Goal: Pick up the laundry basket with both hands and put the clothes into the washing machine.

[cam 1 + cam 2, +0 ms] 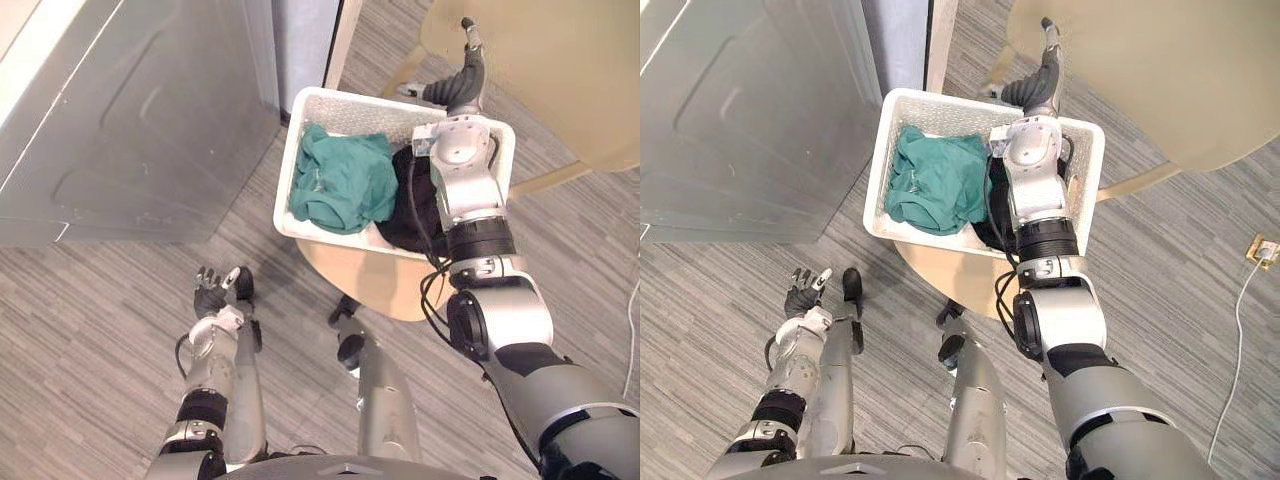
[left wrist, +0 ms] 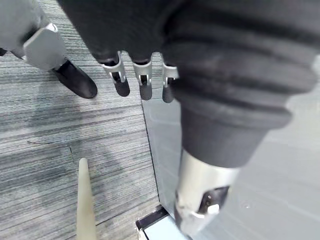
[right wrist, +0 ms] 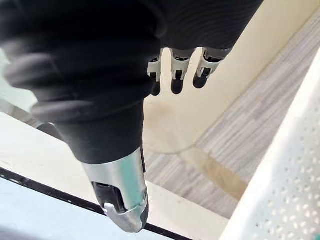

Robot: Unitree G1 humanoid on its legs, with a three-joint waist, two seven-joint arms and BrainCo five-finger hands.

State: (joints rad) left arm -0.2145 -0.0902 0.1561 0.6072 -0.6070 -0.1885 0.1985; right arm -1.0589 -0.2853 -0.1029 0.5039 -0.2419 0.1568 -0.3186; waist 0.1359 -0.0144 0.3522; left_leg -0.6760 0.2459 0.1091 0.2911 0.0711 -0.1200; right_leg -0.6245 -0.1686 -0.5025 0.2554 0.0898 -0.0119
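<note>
**A:** What are the hands doing?

**B:** The right hand is reaching across the laundry basket and hanging just past its far rim. Its fingers are straight and slack, gripping nothing. The left hand is hovering low over the floor, well short of the basket, with its fingers equally relaxed and empty.

**A:** And the basket?

**B:** It is sitting on a small round wooden surface, beside the grey metal cabinet that I am taking for the washing machine. A green garment is lying crumpled in one half and a black garment in the other, partly under the right arm.

**A:** How are you expecting it to handle?

**B:** I am judging it light: thin perforated plastic carrying two soft pieces. The walls are probably going to flex, and smooth plastic may slip in hard fingers. So I am favouring the stiffer top rim, one hand on each opposite side, with fingers curling under the lip. The clothes are limp and may be shifting if it tilts, so keeping it level matters.
</note>
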